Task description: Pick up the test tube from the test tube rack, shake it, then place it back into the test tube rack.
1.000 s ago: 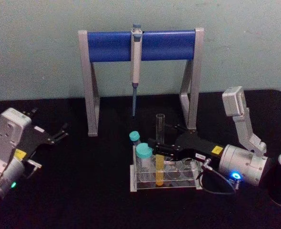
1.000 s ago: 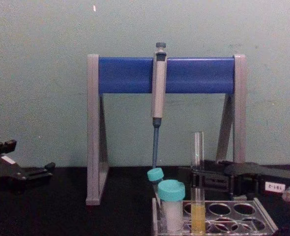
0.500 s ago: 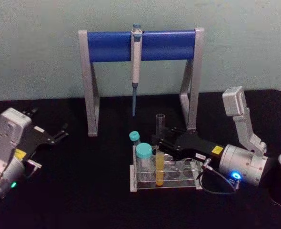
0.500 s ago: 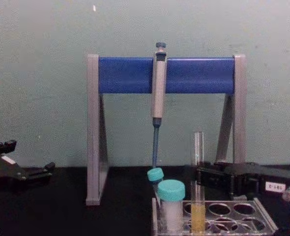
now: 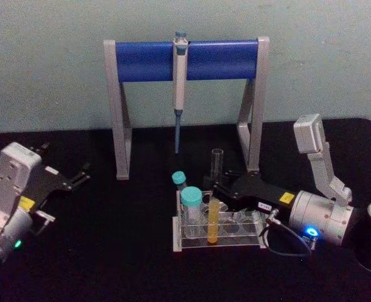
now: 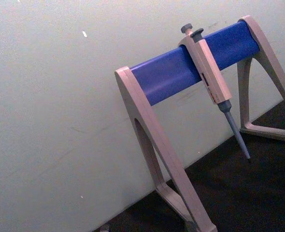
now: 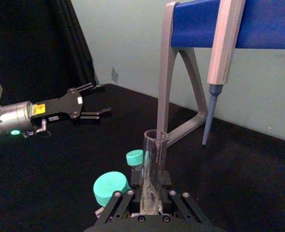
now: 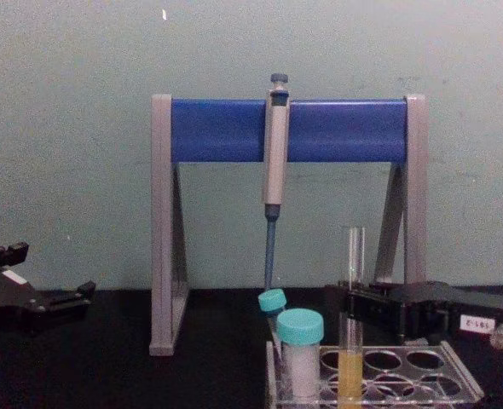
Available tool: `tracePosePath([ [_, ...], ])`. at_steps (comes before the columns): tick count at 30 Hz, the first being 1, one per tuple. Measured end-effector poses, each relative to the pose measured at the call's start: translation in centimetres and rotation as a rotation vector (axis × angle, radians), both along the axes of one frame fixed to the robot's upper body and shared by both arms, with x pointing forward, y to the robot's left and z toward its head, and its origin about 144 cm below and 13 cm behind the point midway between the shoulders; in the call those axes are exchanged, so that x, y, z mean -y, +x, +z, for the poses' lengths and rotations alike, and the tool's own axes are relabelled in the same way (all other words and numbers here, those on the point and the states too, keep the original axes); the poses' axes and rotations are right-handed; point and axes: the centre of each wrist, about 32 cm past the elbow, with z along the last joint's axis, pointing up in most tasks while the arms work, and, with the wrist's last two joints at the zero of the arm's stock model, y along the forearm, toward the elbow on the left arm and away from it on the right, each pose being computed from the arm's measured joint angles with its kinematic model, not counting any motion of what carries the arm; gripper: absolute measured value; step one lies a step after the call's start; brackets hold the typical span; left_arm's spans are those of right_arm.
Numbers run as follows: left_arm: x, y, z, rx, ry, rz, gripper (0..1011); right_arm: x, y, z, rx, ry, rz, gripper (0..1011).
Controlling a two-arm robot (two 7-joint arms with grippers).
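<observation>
The right claw (image 5: 218, 192) is clamped on the test tube (image 5: 214, 217), whose bottom sits in a hole of the test tube rack (image 5: 242, 244), so I think the next move is a straight lift up; the left claw (image 5: 83, 174) rests far left, fingers apart.

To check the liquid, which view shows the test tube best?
Head view: the whole test tube, yellow liquid low, in the test tube rack, right gripper holding it. Chest view: similar, side-on. Right wrist view: its open mouth. Left gripper idle, far left.
</observation>
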Motion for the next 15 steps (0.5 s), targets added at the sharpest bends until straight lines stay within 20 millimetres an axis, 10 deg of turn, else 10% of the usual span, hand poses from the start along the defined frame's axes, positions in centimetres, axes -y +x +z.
tracePosePath([
  [15,0.0,0.0,0.0,0.0,0.0,0.0,1001,-0.13,-0.2,0.06,0.04,-0.003,0.017,233],
])
